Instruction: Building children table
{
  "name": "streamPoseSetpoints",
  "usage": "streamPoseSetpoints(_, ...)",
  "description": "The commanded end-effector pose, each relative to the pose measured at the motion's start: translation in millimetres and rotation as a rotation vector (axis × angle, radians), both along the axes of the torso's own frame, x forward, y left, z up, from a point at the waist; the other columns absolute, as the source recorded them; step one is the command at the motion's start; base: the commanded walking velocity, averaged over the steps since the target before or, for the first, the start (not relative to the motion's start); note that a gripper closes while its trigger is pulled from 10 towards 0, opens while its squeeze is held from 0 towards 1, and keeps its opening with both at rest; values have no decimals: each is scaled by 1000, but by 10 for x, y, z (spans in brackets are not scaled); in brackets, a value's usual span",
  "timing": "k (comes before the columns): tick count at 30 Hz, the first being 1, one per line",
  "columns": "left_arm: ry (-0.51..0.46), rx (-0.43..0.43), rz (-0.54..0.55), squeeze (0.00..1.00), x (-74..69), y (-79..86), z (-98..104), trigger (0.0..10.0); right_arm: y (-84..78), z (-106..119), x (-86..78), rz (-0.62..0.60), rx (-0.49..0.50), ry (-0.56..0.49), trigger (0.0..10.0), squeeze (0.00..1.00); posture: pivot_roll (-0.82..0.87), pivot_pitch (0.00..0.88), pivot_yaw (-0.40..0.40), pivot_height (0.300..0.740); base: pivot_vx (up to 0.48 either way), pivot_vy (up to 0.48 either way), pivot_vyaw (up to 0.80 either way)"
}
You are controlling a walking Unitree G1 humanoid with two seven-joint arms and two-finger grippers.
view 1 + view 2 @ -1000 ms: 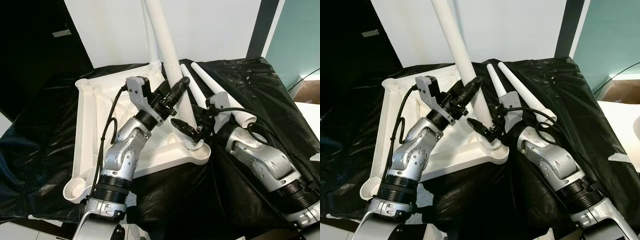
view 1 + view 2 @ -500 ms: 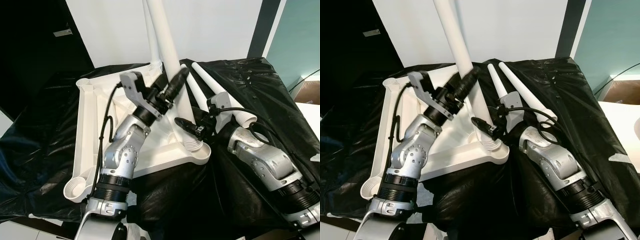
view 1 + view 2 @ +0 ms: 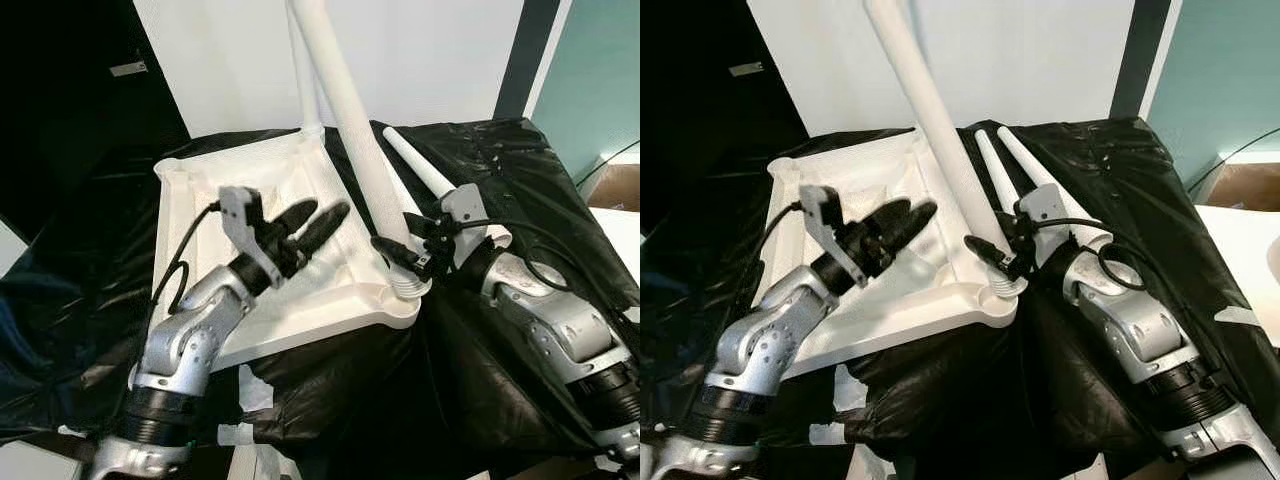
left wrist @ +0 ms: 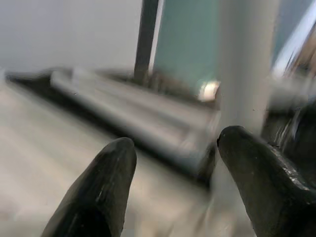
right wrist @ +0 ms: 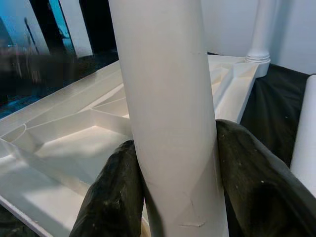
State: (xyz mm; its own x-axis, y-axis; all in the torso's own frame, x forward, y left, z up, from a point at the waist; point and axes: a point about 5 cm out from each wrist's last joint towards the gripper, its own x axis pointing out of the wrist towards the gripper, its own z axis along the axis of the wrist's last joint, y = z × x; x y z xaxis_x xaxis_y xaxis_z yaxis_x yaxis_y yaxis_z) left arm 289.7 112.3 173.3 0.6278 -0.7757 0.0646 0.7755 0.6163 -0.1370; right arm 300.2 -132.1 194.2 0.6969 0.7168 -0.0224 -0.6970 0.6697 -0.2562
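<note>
Table leg (image 3: 350,110) is gripped near its base by right pincer (image 3: 398,256); left pincer (image 3: 312,218), spread wide & holding nothing, is seen at leg's 9 o'clock over tabletop (image 3: 190,220).

A plain white square plastic tabletop (image 3: 200,200) is seen lying underside up on glossy black plastic sheeting (image 3: 500,160). A plain white round table leg (image 3: 350,110) is clasped near its foot between the matt black fingers (image 5: 111,197) of the silver right gripper (image 3: 398,258). Two more white legs (image 3: 1025,180) are laid on the black sheeting. The silver left gripper (image 3: 305,225) is tipped in the same black, and a white wall (image 3: 430,50) with a teal panel (image 3: 590,70) is shown behind
</note>
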Motion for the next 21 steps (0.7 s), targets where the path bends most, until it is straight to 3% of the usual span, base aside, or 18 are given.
streamPoseSetpoints(1,-15,62,-495,0,-254,-86,-126,10000,-9,-20,-8,11,-9,1,0,0,-60,0,90,740,0,0,0)
streamPoseSetpoints(2,18,120,-521,0,-293,-65,-211,10000,0,-9,-17,24,-6,-8,0,0,-60,0,90,740,0,0,0)
streamPoseSetpoints(3,18,120,-521,0,-293,-65,-211,10000,0,-9,-17,24,-6,-8,0,0,-60,0,90,740,0,0,0)
streamPoseSetpoints(4,99,200,-576,0,-390,-36,-353,10000,44,-8,-64,69,5,-17,0,0,-59,0,89,740,0,0,0)
streamPoseSetpoints(5,127,229,-596,0,-426,-26,-405,10000,66,-13,-88,87,9,-18,0,0,-58,0,89,740,0,0,0)
streamPoseSetpoints(15,193,327,-655,0,-519,-44,-592,10000,152,-61,-158,134,11,-23,0,0,-65,0,94,740,0,0,0)
streamPoseSetpoints(21,216,459,-666,0,-494,-68,-765,10000,216,-86,-192,177,10,-36,0,0,-65,0,93,740,0,0,0)
